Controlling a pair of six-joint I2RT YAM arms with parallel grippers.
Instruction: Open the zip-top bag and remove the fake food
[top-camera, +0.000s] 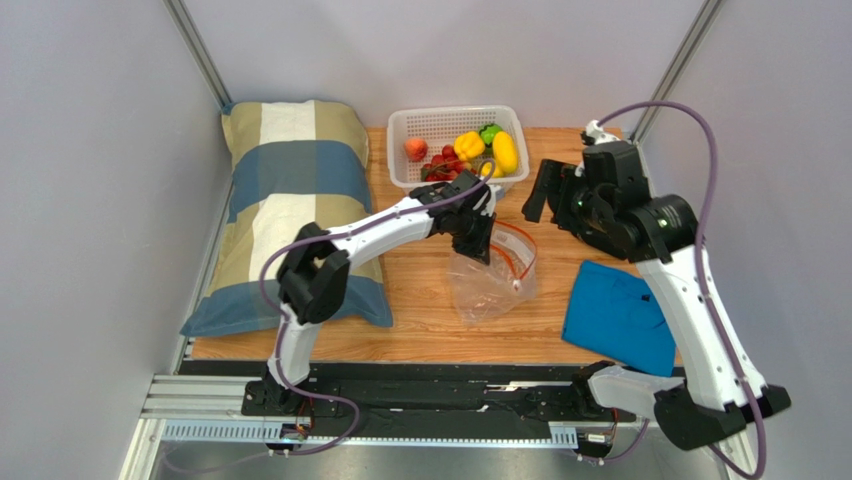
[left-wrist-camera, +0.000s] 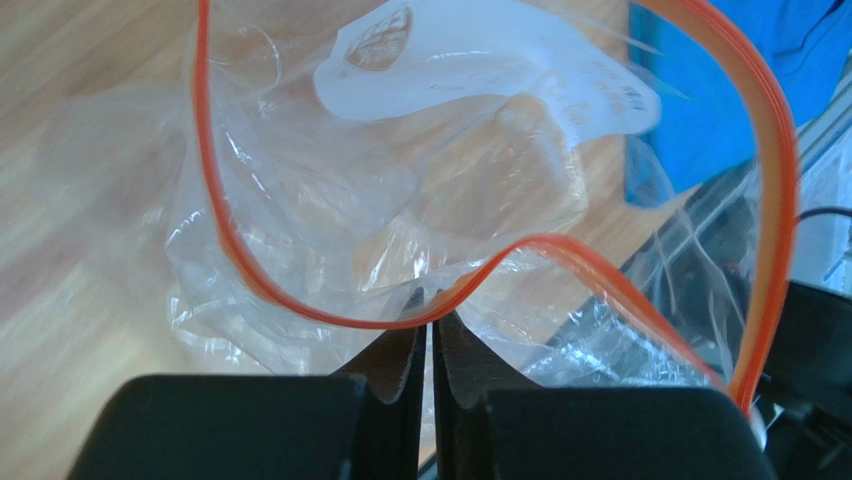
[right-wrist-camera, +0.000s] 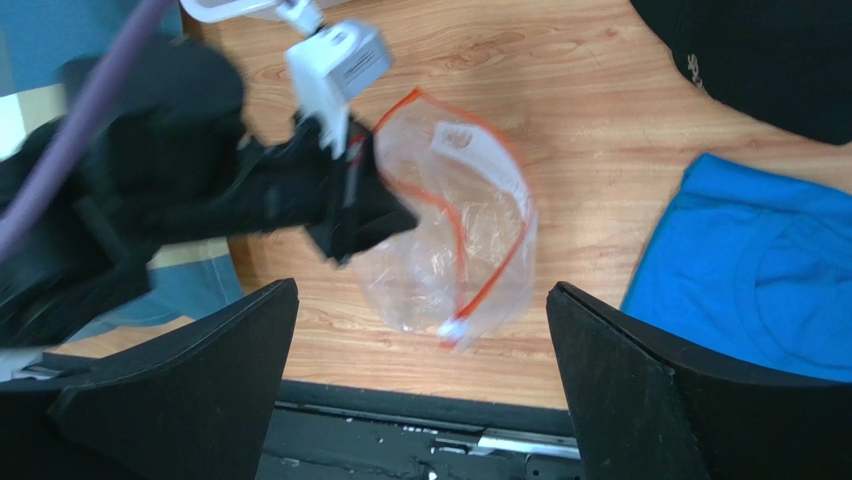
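The zip-top bag (top-camera: 490, 282) lies in the middle of the wooden table, clear and crinkled, its red-orange zip strip (left-wrist-camera: 300, 305) spread into an open loop. No food shows inside it. My left gripper (top-camera: 478, 245) is shut on the bag's mouth edge at the strip, seen close in the left wrist view (left-wrist-camera: 430, 320). The fake food sits in the white basket (top-camera: 400, 130): yellow pepper (top-camera: 468, 146), yellow piece (top-camera: 505, 152), green piece (top-camera: 490, 132), peach (top-camera: 415, 149), red grapes (top-camera: 440, 165). My right gripper (top-camera: 540, 190) is open and empty, raised to the bag's right (right-wrist-camera: 420, 290).
A blue cloth (top-camera: 620, 315) lies at the front right of the table, close to the bag. A plaid pillow (top-camera: 290, 200) covers the left side. The basket stands at the back edge. Black rails run along the near edge.
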